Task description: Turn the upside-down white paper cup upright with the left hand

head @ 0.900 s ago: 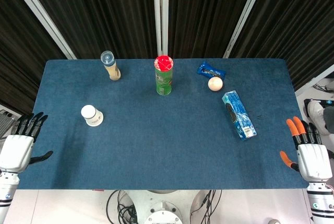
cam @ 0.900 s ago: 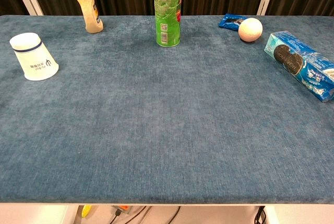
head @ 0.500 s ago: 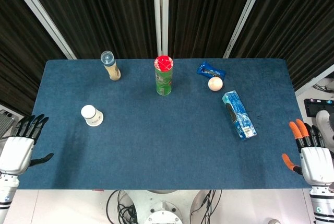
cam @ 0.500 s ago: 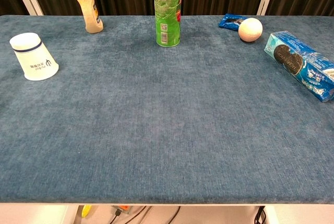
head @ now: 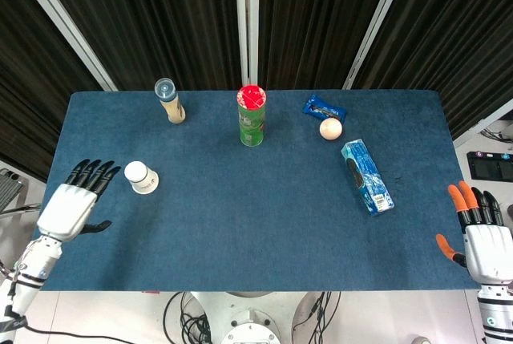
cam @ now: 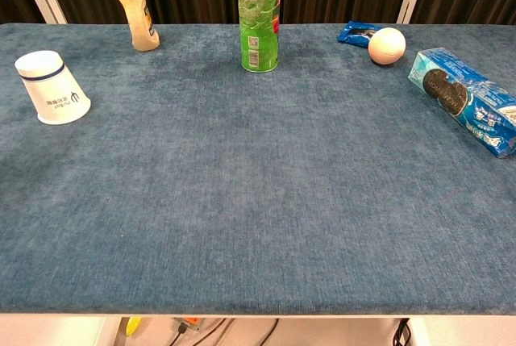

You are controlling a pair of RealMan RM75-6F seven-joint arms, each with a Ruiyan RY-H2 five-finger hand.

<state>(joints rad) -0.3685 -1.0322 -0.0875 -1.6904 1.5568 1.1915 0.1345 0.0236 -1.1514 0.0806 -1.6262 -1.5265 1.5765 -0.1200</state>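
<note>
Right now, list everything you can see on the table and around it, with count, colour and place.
cup: one, white, upside down, left side of the table
bottle: one, beige with a clear cap, upright, far left
can: one, tall, green with a red lid, upright, far middle
packet: one, blue, lying flat, far right of the can
ball: one, cream, just in front of the packet
box: one, long, blue, lying on its side, right
table: one, blue cloth top
left hand: one, white with black fingers, spread, empty, beside the cup
right hand: one, white, orange and black fingers, spread, empty, near right corner
</note>
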